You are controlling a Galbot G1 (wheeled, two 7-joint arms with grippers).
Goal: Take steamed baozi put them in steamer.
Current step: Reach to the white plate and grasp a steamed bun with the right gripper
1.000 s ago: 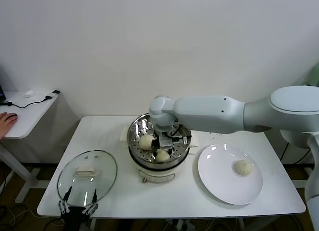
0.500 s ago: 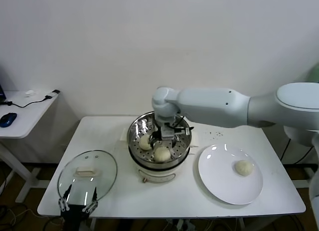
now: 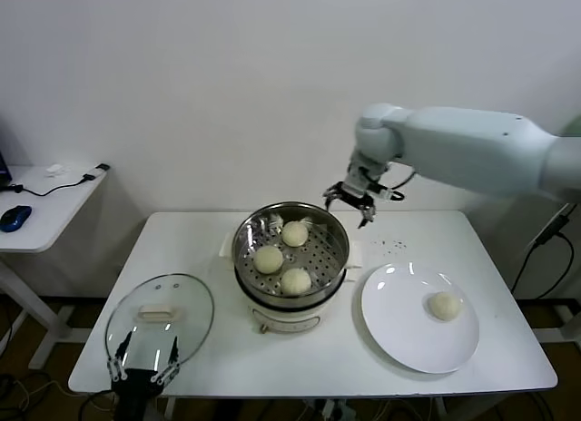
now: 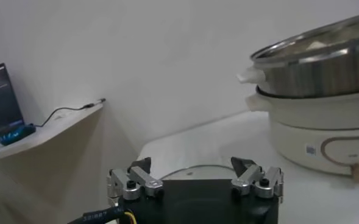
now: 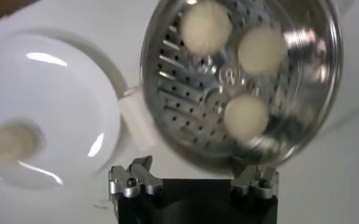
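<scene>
Transfer stage: three steamed baozi (image 3: 269,259) sit in the steamer (image 3: 338,258). My right gripper (image 3: 359,200) hangs above, released and empty. Next, grasp the last baozi (image 3: 444,305) on the plate (image 3: 399,335). Left gripper (image 3: 143,364) parked, released.

Right arm (image 3: 472,149): big, smooth, round, pale grey-white.
Right pincer (image 3: 361,200): black, silver fingers, small screws.
Left pincer (image 3: 143,367): black with silver fingers.

Before me stood a white rectangular desk (image 3: 209,348) against a plain white wall (image 3: 227,85); to my left, a smaller white side table (image 3: 45,208) carried a blue mouse (image 3: 15,218).
</scene>
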